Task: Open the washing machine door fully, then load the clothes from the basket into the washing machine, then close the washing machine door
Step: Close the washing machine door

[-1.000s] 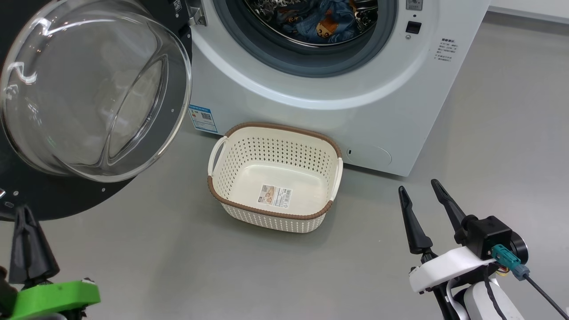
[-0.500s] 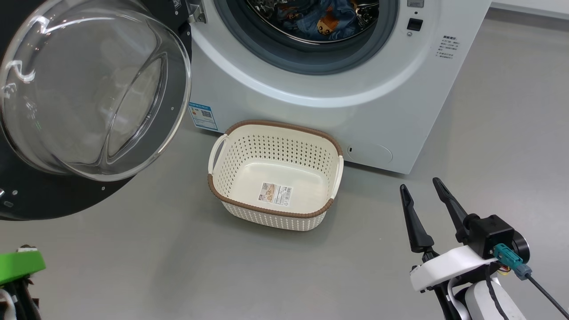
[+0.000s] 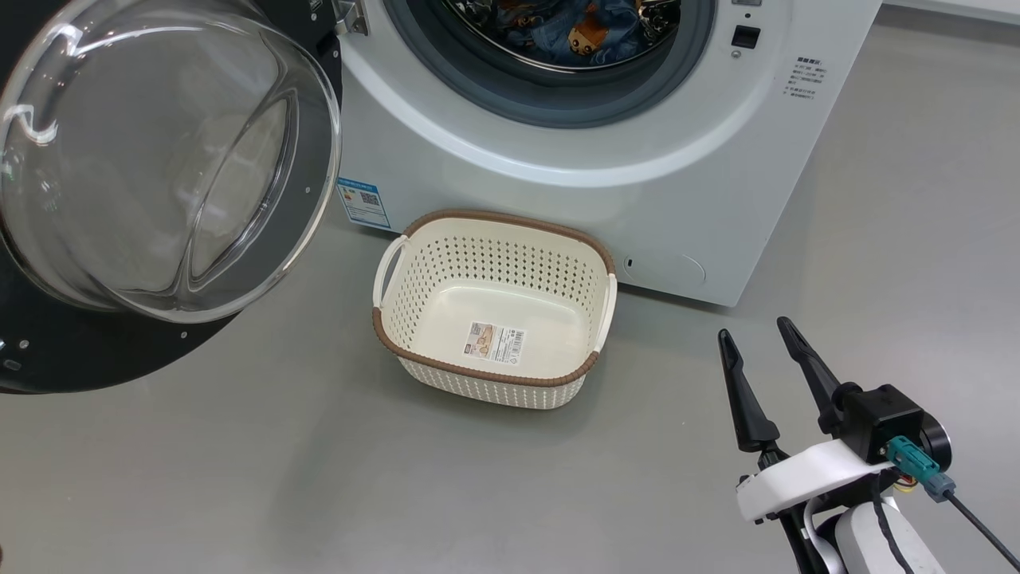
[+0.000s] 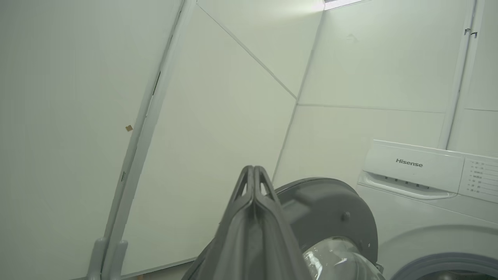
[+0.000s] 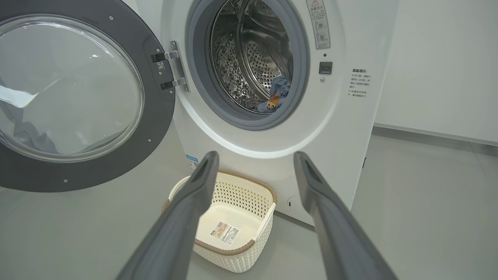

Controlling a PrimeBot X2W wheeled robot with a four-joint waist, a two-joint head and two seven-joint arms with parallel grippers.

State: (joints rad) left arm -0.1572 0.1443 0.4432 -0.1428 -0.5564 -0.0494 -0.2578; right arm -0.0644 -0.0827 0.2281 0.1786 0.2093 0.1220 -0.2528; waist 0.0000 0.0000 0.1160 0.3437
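The washing machine [image 3: 574, 183] stands with its door [image 3: 159, 159] swung wide open to the left. The blue clothes [image 3: 582, 32] with orange figures lie in the steel drum, also seen in the right wrist view [image 5: 278, 93]. On the floor in front sits the basket [image 3: 486, 374], with just a sticker on its bottom. My right gripper [image 3: 757, 335] hovers open and holds nothing, right of the basket; its fingers frame the basket [image 5: 233, 262] in its wrist view. My left gripper [image 4: 253, 168] is shut on nothing and points up, left of the door [image 4: 330, 210].
Grey floor spreads around the basket and to the right of the machine. White wall panels [image 4: 194, 116] stand to the left of the machine, and a white wall [image 5: 439, 70] runs on the right. The open door overhangs the floor on the left.
My left gripper with its green mount has dropped out of the head view at the lower left. The head camera has tilted slightly. My right gripper has stayed put.
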